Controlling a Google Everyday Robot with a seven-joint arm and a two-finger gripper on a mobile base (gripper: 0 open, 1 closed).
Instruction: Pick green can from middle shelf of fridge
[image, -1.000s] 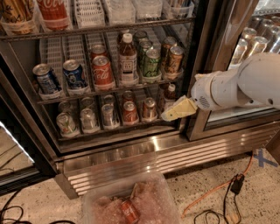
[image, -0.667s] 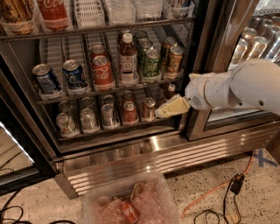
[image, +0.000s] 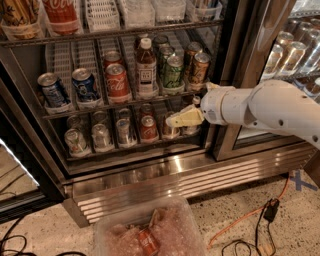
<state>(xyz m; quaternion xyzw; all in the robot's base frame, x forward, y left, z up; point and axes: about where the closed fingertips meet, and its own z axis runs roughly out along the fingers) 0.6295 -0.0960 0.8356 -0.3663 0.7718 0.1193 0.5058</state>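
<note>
The green can (image: 173, 72) stands upright at the front of its lane on the middle shelf (image: 100, 106), green-bodied with pale markings and a silver top, and a second one like it sits just behind. A brown bottle (image: 146, 65) is close on its left and a brown-gold can (image: 199, 67) close on its right, so there is little side room; above the can tops there is open space up to the next rack. The gripper (image: 182, 119) hangs lower, in front of the bottom rack's right end, below and slightly right of the green can and apart from it; its pale tip points left across a copper-brown can (image: 170, 129), and I cannot tell whether it is open or closed, or touching that can. The white arm (image: 270, 107) reaches in from the right, past the fridge (image: 175, 175) and its black door post (image: 235, 50)
</note>
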